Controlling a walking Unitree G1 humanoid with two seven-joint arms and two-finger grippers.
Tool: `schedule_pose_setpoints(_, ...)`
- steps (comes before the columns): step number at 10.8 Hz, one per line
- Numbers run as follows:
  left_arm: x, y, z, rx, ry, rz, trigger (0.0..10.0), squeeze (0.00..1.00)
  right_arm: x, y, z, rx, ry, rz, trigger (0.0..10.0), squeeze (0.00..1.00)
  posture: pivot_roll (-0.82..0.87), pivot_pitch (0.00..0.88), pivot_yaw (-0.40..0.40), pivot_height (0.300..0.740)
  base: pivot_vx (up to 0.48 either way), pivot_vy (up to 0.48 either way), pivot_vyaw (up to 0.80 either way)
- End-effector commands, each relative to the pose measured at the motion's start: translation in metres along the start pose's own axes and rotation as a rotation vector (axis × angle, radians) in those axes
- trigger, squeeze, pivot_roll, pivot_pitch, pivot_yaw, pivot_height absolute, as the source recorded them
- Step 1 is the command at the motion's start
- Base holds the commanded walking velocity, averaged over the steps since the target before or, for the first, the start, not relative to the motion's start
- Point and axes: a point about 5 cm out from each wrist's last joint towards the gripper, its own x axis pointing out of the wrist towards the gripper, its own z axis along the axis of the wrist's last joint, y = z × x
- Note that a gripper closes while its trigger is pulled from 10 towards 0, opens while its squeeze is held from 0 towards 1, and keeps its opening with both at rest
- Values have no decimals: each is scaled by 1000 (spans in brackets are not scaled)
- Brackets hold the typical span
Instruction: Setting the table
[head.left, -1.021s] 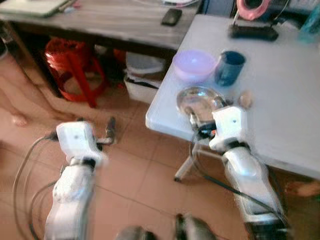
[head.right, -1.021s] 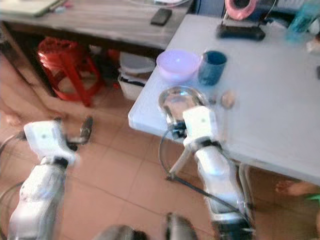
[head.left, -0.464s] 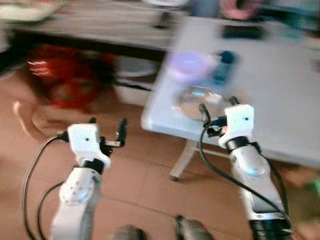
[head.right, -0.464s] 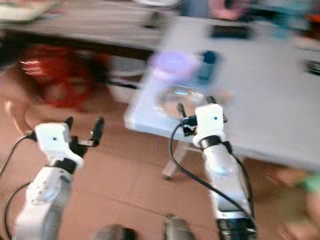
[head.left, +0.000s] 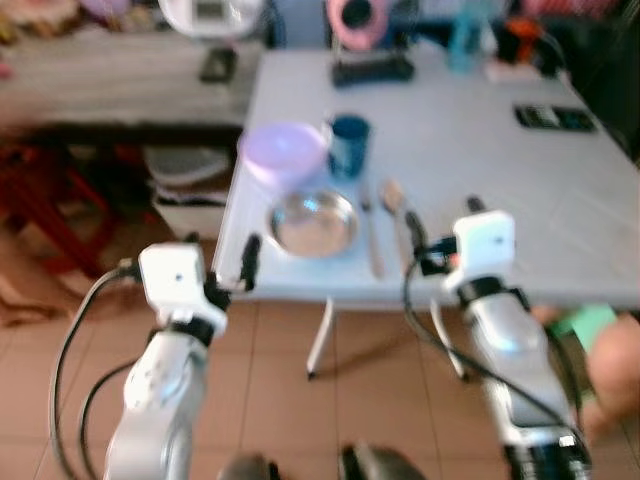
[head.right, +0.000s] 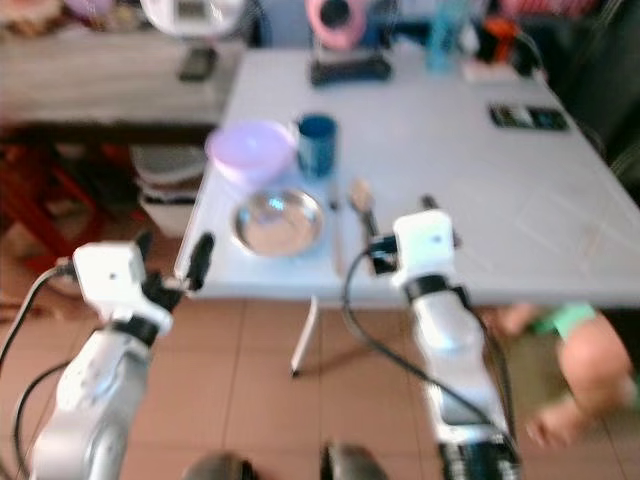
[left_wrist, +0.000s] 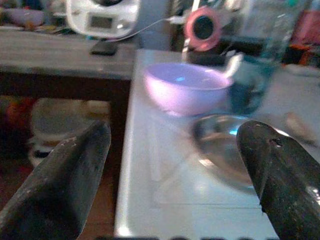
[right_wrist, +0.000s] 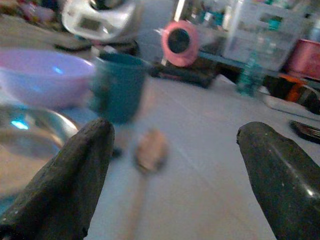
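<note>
Squared up now to the near edge of the white table (head.left: 500, 160), after a swing from the corner-on angle of a second ago; place setting now dead ahead rather than off at two o'clock. Left gripper (head.left: 222, 270) spread wide and empty, just short of the table's edge at nine o'clock of the steel plate (head.left: 312, 222). Lilac bowl (head.left: 284, 150) at eleven o'clock of the plate, teal cup (head.left: 349, 145) at one o'clock, a wooden spoon (head.left: 392, 198) and another long utensil lying at three o'clock. Right gripper (head.left: 440, 232) likewise spread and empty, over the table's edge beside the spoon. Setting apparently laid; arms seemingly free for the next piece.
</note>
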Motion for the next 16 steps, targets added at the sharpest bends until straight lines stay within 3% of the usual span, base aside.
schedule_pose_setpoints(1, 0, 1, 3, 11, -10, 5, 10000, 0, 0, 0, 3, -7, -11, 12, 10000, 0, 35, 117, 38, 740, 247, 0, 0)
schedule_pose_setpoints(5, -2, 15, 3, 55, -14, 107, 10000, 0, -1, 8, 3, 28, -17, 78, 10000, 0, 41, 124, 40, 740, 0, 0, 0)
schedule_pose_setpoints(7, -11, 26, -3, 104, 17, 162, 10000, 0, 8, 10, 4, 58, -16, 162, 10000, 0, 50, 149, 47, 740, 0, 0, 0)
schedule_pose_setpoints(9, -17, 24, -5, 106, 38, 130, 10000, 0, 16, -3, 0, 131, 22, 85, 10000, 0, 66, 165, 52, 740, 0, 0, 0)
schedule_pose_setpoints(10, -19, 25, -4, 108, 40, 128, 10000, 0, 13, -2, -4, 167, 44, 72, 10000, 949, 72, 172, 56, 740, 0, 0, 0)
schedule_pose_setpoints(11, -20, 25, -4, 108, 42, 126, 10000, 0, 14, 0, -5, 187, 45, 86, 10000, 1000, 73, 177, 60, 740, 0, 0, 0)
schedule_pose_setpoints(12, -20, 24, -4, 109, 45, 120, 10000, 0, 16, 2, -3, 173, 37, 100, 10000, 1000, 73, 183, 64, 740, 0, 0, 0)
schedule_pose_setpoints(13, -21, 22, -4, 106, 50, 114, 10000, 0, 21, 6, 1, 179, 31, 135, 10000, 918, 75, 197, 69, 740, 0, 0, 0)
schedule_pose_setpoints(14, -22, 21, -4, 106, 54, 109, 10000, 0, 23, 8, 1, 206, 42, 142, 10000, 0, 79, 204, 70, 740, 0, 0, 0)
schedule_pose_setpoints(16, -24, 21, -3, 107, 57, 105, 10000, 0, 26, 15, -1, 318, 91, 158, 10000, 0, 85, 218, 69, 740, 0, 0, 0)
